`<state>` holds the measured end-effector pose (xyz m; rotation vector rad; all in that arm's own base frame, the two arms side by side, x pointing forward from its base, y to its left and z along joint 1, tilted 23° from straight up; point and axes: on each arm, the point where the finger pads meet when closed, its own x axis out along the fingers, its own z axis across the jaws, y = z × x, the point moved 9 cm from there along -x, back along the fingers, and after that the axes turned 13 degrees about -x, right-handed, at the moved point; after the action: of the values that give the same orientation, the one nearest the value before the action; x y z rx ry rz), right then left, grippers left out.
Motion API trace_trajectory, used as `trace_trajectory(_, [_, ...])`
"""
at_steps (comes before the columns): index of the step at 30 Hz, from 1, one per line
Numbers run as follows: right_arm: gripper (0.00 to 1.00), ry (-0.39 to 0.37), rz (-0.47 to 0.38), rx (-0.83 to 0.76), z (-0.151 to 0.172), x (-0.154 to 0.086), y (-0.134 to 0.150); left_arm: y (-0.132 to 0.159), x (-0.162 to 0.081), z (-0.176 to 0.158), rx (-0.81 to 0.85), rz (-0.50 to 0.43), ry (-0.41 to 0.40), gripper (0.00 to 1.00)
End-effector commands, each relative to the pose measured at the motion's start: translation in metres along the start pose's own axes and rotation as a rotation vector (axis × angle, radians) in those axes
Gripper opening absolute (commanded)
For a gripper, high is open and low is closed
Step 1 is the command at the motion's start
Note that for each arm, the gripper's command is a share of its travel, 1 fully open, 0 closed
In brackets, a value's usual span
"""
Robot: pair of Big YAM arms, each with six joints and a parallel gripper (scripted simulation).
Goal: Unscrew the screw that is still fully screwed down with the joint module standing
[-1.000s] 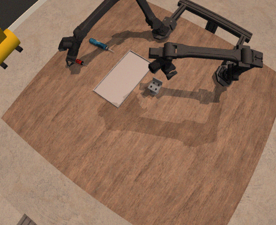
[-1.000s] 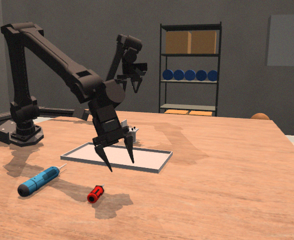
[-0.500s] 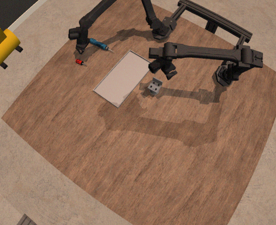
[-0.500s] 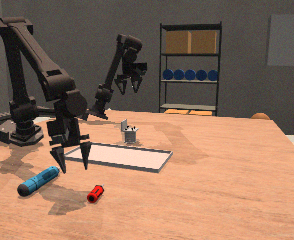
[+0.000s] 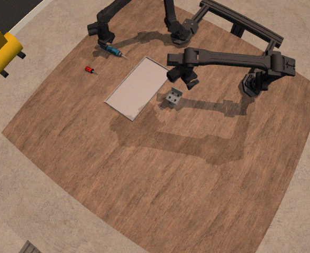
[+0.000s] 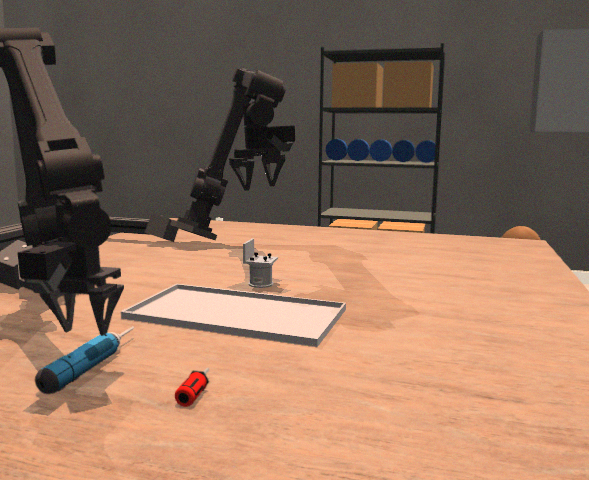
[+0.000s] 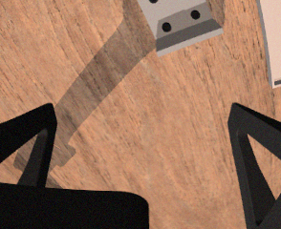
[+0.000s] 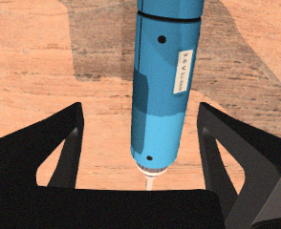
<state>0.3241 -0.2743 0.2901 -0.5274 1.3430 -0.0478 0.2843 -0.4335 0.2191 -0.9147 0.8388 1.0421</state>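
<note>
Grey, rnd module [image 5: 173, 104] [image 6: 260, 275] stands nr the worktop's [image 5: 149, 176] [image 6: 387, 413] [image 7: 145, 157] [image 8: 26, 52] middle, L-shaped bracket [image 5: 177, 90] [image 6: 248, 251] [image 7: 190, 39] & blk screws [image 6: 265, 258] atop; L gripper [image 5: 192, 84] [image 6: 259, 187] [image 7: 142, 111] & R gripper [image 5: 102, 45] [image 6: 85, 331] [image 8: 140, 109] jaws apart.
</note>
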Motion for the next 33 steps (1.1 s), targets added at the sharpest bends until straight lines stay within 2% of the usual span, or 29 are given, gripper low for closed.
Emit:
trace_trajectory(1, [0.65,0.006,0.003,0.074,-0.019,-0.015,0.002,-0.007,-0.013,-0.001,-0.012,-0.021,0.026,1.0])
trace_trajectory(4, [0.65,0.006,0.003,0.074,-0.019,-0.015,0.002,-0.007,-0.013,-0.001,-0.012,-0.021,0.026,1.0])
trace_trajectory(5, [0.65,-0.033,-0.04,0.057,-0.002,-0.029,-0.009,-0.007,-0.013,-0.001,-0.012,-0.021,0.026,1.0])
trace_trajectory(33, [0.65,-0.036,-0.057,0.059,-0.003,-0.034,-0.015,-0.007,-0.013,-0.001,-0.012,-0.021,0.026,1.0])
